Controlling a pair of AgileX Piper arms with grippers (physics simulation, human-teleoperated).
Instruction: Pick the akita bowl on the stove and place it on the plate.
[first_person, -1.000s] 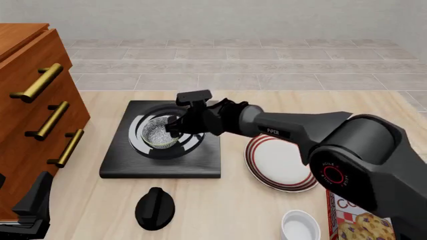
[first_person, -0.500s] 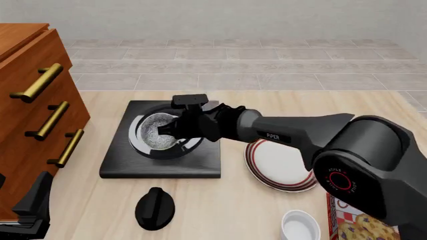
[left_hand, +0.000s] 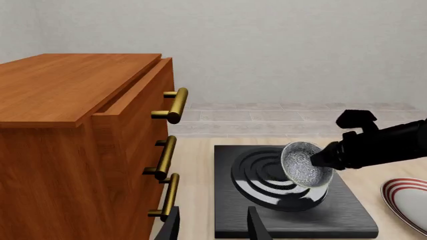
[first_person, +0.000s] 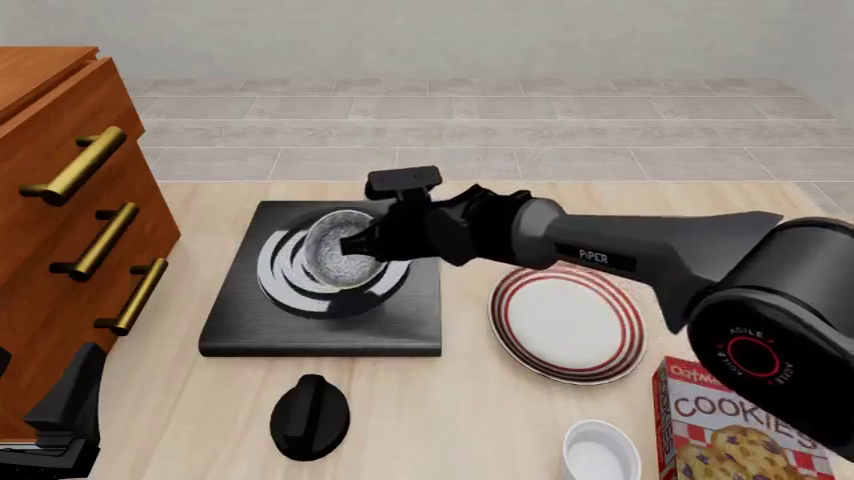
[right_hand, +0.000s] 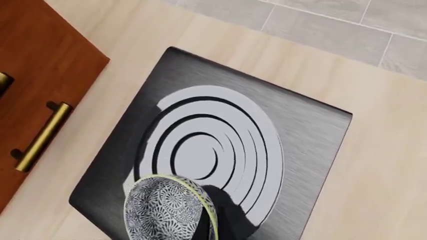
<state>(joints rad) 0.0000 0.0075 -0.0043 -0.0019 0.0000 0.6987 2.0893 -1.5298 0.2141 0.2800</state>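
The akita bowl (first_person: 336, 254) hangs tilted on its side just above the stove (first_person: 320, 325), its speckled inside facing left. My right gripper (first_person: 370, 246) is shut on its rim. The right wrist view has the bowl (right_hand: 167, 210) close in over the burner rings of the stove (right_hand: 220, 140). Right of the stove lies the plate (first_person: 567, 322), white with red stripes and nothing on it. In the left wrist view the bowl (left_hand: 304, 165) hangs over the stove (left_hand: 290, 220), and the plate (left_hand: 408, 200) shows at the edge. My left gripper (left_hand: 213, 227) is open, low at the near left.
A wooden drawer cabinet (first_person: 67, 230) with brass handles stands left of the stove. A black round knob (first_person: 310, 418) lies in front of the stove. A plain white bowl (first_person: 601, 452) and a cookies box (first_person: 734, 425) sit at the near right.
The right gripper has lifted the bowl off the burner, tipped it further onto its side and carried it slightly right. The left arm has not moved.
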